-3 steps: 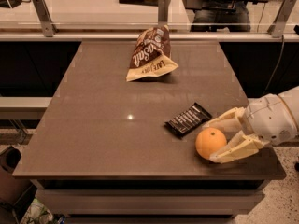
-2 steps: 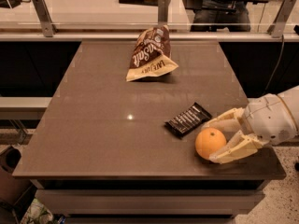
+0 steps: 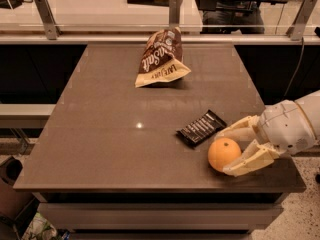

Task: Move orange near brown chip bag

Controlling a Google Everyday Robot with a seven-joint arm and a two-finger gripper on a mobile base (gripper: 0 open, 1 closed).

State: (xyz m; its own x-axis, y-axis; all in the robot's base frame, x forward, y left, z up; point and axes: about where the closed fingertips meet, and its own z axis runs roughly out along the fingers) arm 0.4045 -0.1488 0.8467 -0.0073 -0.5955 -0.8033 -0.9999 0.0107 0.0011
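Note:
The orange [image 3: 223, 153] sits on the brown table [image 3: 110, 134] near its front right corner. My gripper [image 3: 226, 153] reaches in from the right with one cream finger behind the orange and one in front, closed against its sides. The brown chip bag [image 3: 161, 59] with white lettering and a cream-yellow end lies at the far middle of the table, well away from the orange and the gripper.
A flat black wrapped bar [image 3: 201, 127] lies just left of and behind the orange. A rail with metal posts [image 3: 174, 11] and a counter run behind the table. The table's front edge is close to the orange.

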